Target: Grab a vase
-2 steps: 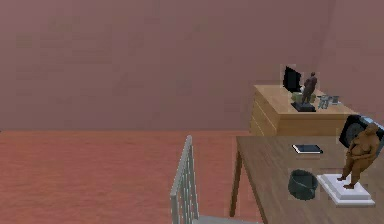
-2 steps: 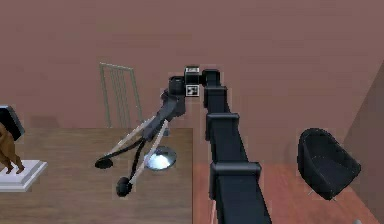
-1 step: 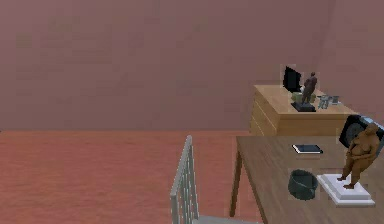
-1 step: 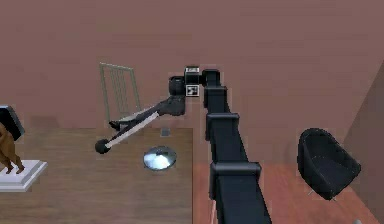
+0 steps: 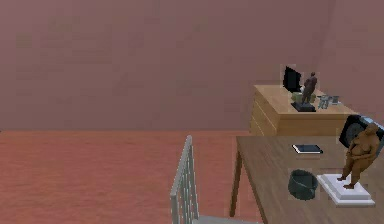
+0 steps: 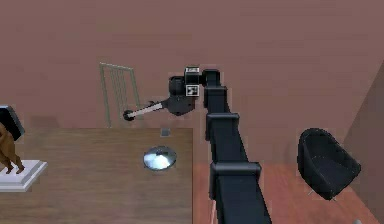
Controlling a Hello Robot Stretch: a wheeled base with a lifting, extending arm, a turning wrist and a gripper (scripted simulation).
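The wooden counter (image 6: 90, 175) fills the arm side view's lower left; the dark arm (image 6: 230, 150) rises just right of it; a black armchair (image 6: 328, 162) sits on the floor farther right; a pale slatted chair (image 6: 118, 85) stands beyond the counter's far edge; a brown statue (image 6: 10, 150) on a white base stands at the counter's left end; the squat grey vase (image 6: 158, 158) stands on the counter near its right edge; the gripper (image 6: 130, 115) shows above it, and I cannot tell whether it holds anything.

Brown table (image 5: 270, 160), dark grey vessel (image 5: 302, 184), brown statue (image 5: 358, 150), black armchair (image 6: 328, 160).
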